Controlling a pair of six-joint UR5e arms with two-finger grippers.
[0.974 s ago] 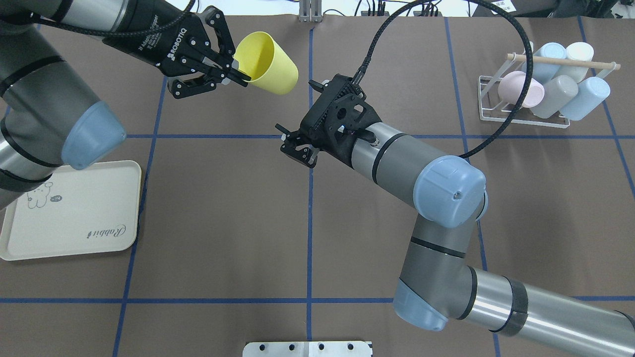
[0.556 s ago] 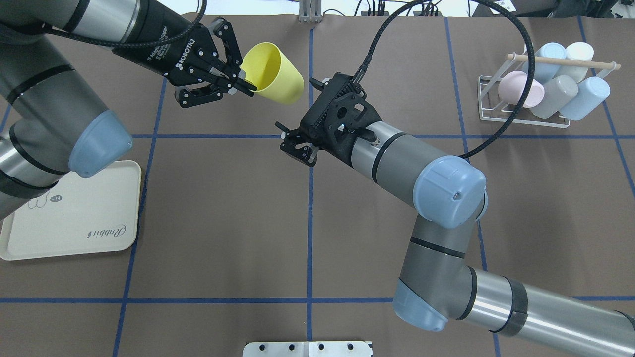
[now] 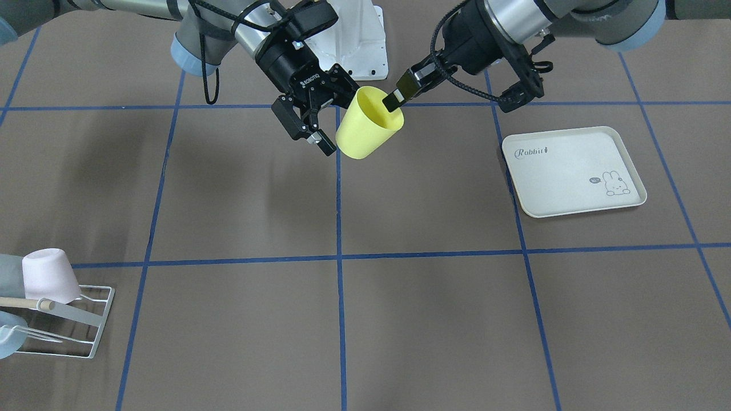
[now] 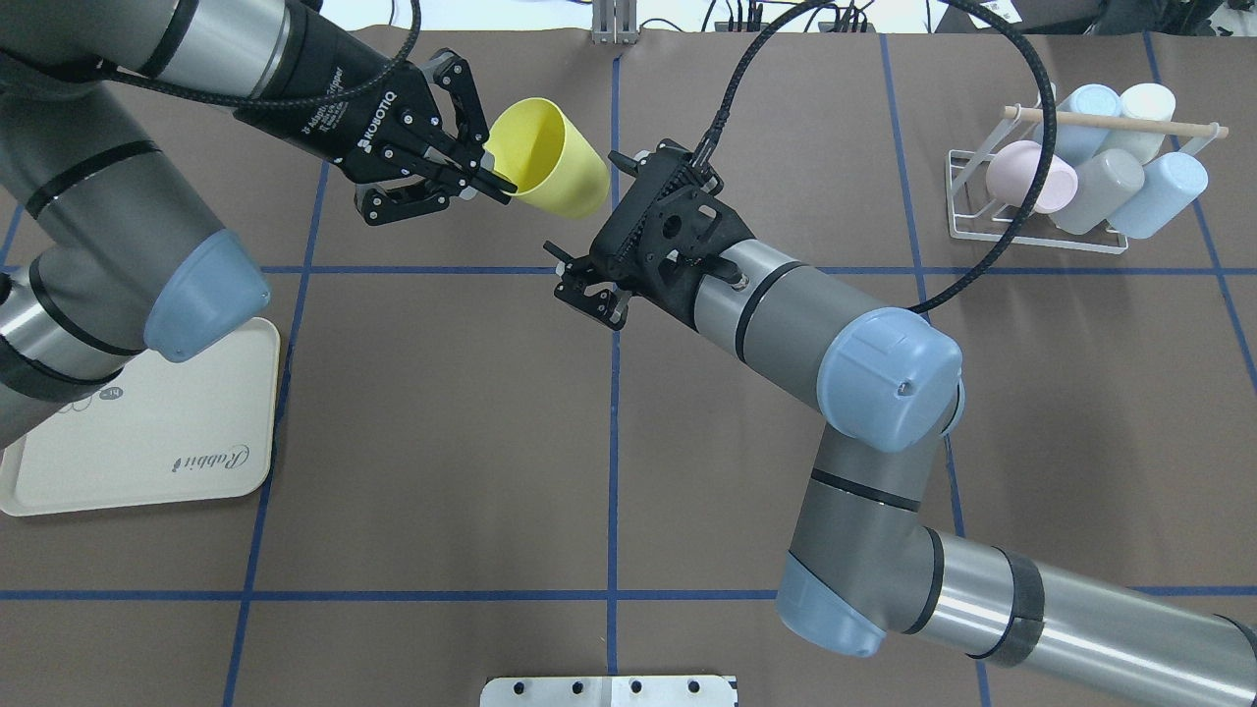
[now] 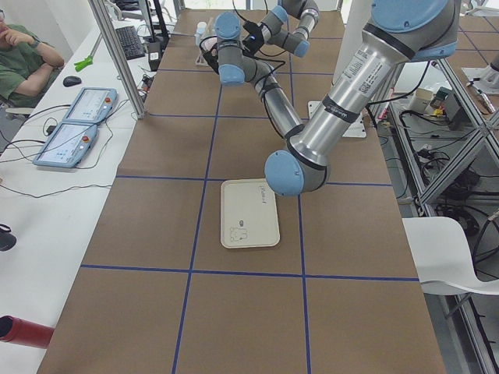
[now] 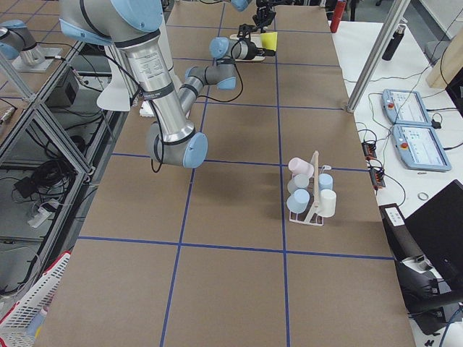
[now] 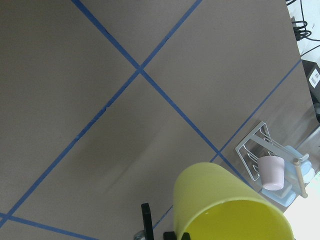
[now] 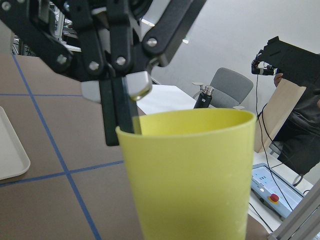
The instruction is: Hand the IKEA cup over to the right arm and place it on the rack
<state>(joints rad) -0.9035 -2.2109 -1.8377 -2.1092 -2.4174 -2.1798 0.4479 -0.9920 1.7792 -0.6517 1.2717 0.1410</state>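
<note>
Pinching the cup [image 4: 550, 157] by its rim, left end effector [image 4: 494, 182] carried it. Right end effector [image 4: 589, 224], spread wide beside the cup, should straddle its wall squarely before any release.

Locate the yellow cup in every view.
Front-facing: cup, top centre.
Overhead: cup, upper left of centre.
Exterior left: not discernible.
Exterior right: cup, top edge, centre.
Left wrist: cup, bottom right.
Right wrist: cup, lower centre.
Shared landmark: cream tray.
</note>
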